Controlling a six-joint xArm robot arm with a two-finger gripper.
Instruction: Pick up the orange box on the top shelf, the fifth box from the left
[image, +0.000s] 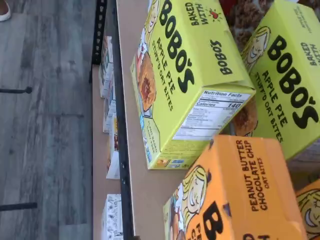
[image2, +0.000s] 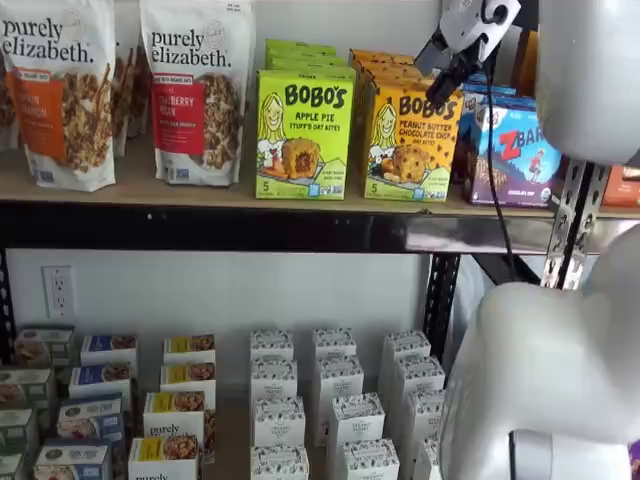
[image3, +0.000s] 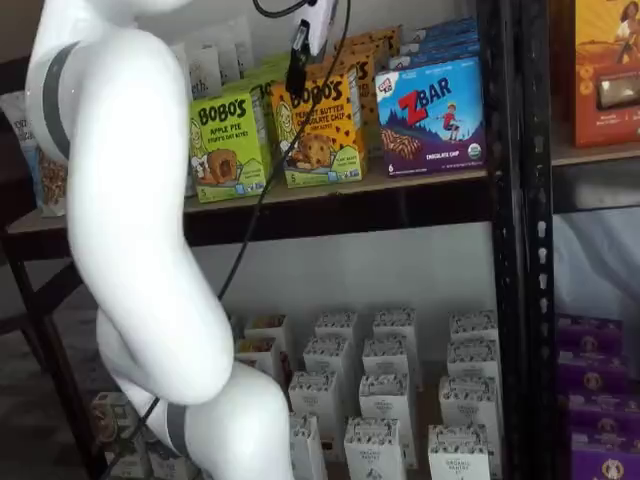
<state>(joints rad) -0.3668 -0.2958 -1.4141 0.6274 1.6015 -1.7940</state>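
Orange box (image2: 412, 140) looks light, stiff cardboard, smooth faces; grip across its 2 narrow sides. Gripper (image2: 447, 82) hovers at its 1 o'clock, fingers' state unclear.

Our wrist camera sits close above the top shelf (image: 145, 165), seemingly turned sideways. We also have two front cameras, set farther back, one square-on and one angled; both share the orange box (image2: 412, 143) (image3: 318, 132) and lower shelf.
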